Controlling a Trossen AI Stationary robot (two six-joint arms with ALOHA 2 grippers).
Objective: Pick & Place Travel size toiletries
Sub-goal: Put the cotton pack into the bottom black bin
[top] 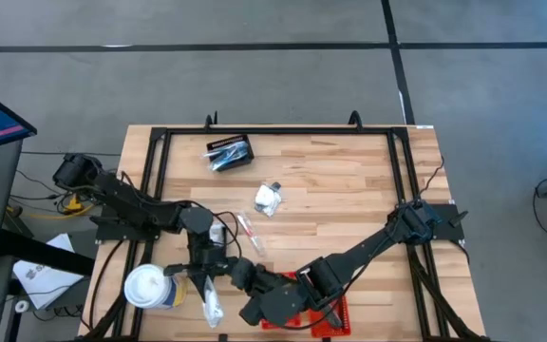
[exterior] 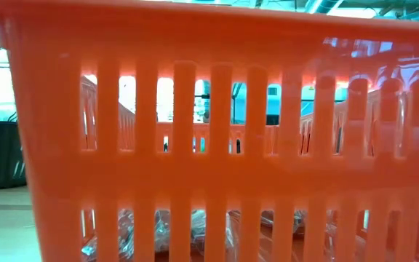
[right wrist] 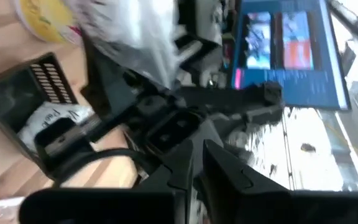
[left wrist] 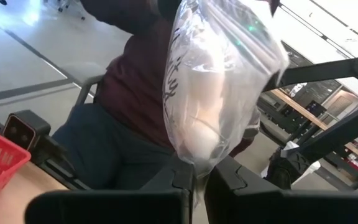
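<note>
My left gripper [top: 207, 278] is near the table's front left, shut on a clear plastic bag [left wrist: 219, 81] with a whitish item inside; in the high view the bag [top: 213, 306] lies past the fingers toward the near edge. My right gripper [top: 247, 312] is just right of the bag, beside the red basket [top: 338, 321], with its fingers together [right wrist: 196, 149] and nothing showing between them. A clear-wrapped packet [top: 268, 198] and a thin pinkish tube [top: 250, 231] lie on the table's middle. The black basket [top: 231, 152] at the far side holds more toiletries. My left gripper pinches the bag's narrow gathered end [left wrist: 200, 167] between its two fingers [left wrist: 166, 186]. The fingers point level, toward the table's near edge. The bag bulges out beyond the fingertips; whether it rests on the table cannot be told.
A large white lidded cup [top: 147, 288] stands right beside my left gripper, at the table's front left. The red basket's slotted wall [exterior: 217, 109] fills the low view, with wrapped items behind its slots. A person in a dark red top [left wrist: 129, 81] is beyond the table's near edge.
</note>
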